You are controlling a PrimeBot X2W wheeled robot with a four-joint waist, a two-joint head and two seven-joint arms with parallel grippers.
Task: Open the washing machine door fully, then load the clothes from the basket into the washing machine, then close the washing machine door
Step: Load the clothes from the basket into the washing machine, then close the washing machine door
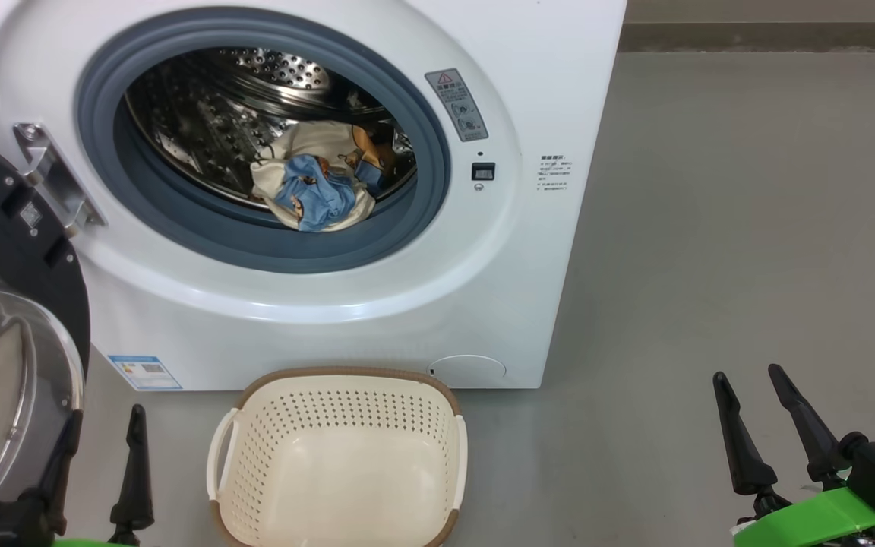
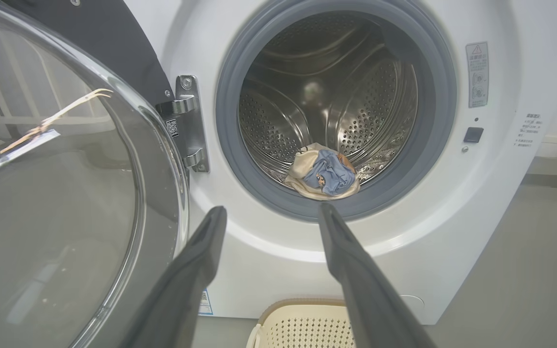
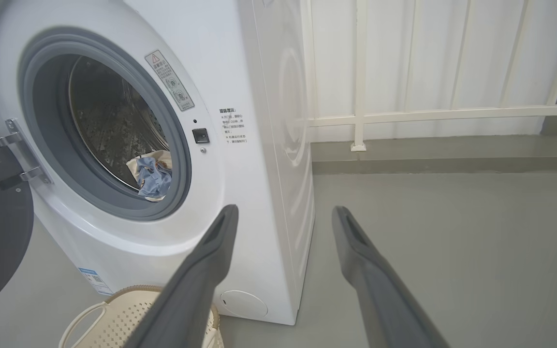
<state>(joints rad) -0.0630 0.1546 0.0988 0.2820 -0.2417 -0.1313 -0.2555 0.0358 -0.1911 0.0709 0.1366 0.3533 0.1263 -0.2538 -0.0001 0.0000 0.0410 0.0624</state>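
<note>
Door: washing machine door [image 1: 12, 342] hung open, left edge.
Clothes: clothes [image 1: 320, 186] lay inside the washing machine [image 1: 331, 304], upper middle.
Basket: basket [image 1: 339, 377] sat bottom middle.
Left: left gripper [image 2: 272, 210] had fingers apart, held nothing.
Right: right gripper [image 1: 747, 376] had fingers apart, lower right.

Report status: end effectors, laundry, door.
Left end effector, right end effector: open, empty. Clothes in drum; basket empty. Door open at left; basket on floor before machine.
</note>
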